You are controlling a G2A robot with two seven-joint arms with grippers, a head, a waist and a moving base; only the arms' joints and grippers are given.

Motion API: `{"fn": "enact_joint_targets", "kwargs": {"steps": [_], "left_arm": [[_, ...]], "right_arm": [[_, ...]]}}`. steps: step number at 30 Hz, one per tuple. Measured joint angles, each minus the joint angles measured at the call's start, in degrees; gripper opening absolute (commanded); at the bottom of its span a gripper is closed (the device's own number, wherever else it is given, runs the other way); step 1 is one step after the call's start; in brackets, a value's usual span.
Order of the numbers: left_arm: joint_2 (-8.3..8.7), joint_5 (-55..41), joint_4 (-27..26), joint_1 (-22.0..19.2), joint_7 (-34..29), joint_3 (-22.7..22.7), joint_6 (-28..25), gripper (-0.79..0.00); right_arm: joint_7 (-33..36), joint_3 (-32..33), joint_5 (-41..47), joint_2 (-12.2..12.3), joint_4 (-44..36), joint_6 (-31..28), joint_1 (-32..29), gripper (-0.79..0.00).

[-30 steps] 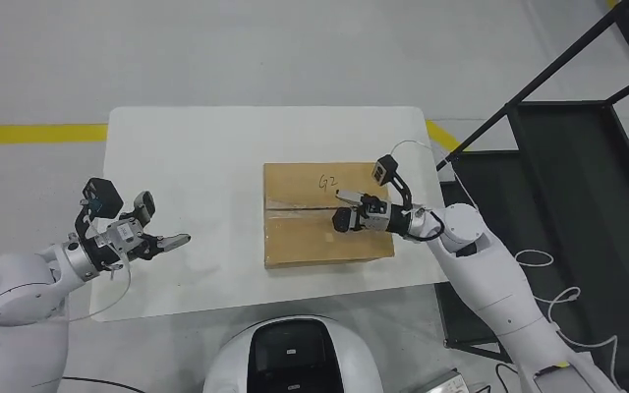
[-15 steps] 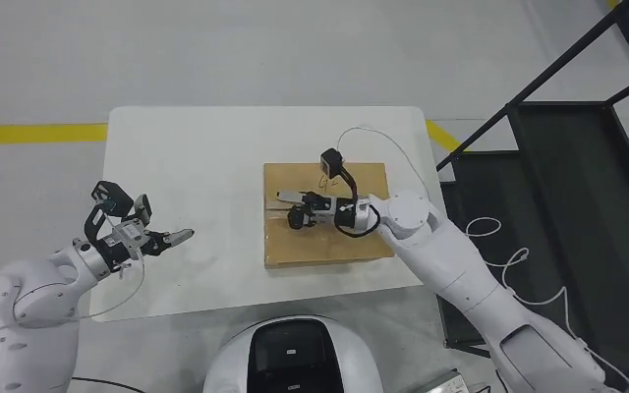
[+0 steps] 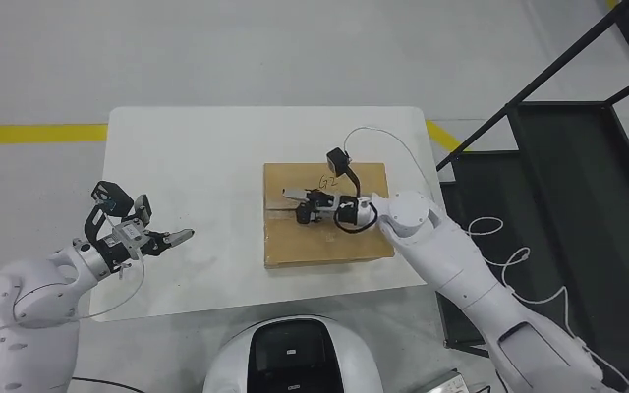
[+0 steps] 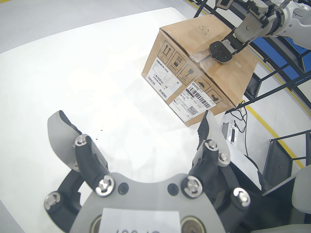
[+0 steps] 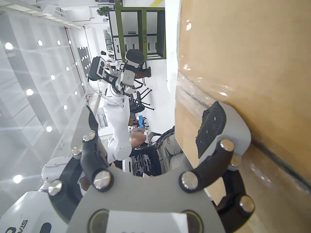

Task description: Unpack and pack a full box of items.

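A closed cardboard box (image 3: 324, 231) with a taped seam across its top stands on the right half of the white table (image 3: 187, 147). My right gripper (image 3: 292, 195) is open and lies over the left end of that seam. In the right wrist view one finger pad (image 5: 210, 127) rests against the clear tape on the box (image 5: 243, 49), and the other finger hangs in free air. My left gripper (image 3: 169, 239) is open and holds nothing, hovering over the table's left front, well apart from the box. In the left wrist view it (image 4: 133, 124) faces the box's labelled side (image 4: 184, 78).
A black metal rack (image 3: 560, 167) stands close to the table's right edge. A white cable (image 3: 393, 147) loops from the right wrist above the box. The table's left half and back are bare. A yellow line (image 3: 49, 133) marks the floor.
My right gripper has slid along the seam from the box's right side to its left end. The left gripper shifted only slightly.
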Motion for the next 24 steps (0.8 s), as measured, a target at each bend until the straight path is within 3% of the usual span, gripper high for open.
{"fn": "enact_joint_targets", "kwargs": {"steps": [10, 24], "left_arm": [[0.00, 0.0, 0.0, 0.0, 0.0, 0.0, 0.0, 0.000], [0.00, 0.0, 0.0, 0.0, 0.0, 0.0, 0.0, 0.000]], "right_arm": [[3.0, 7.8, -4.9, 2.6, -4.6, 3.2, -5.1, 0.000], [4.6, 19.4, -6.3, 5.4, -5.0, 5.1, -12.4, 0.000]]}}
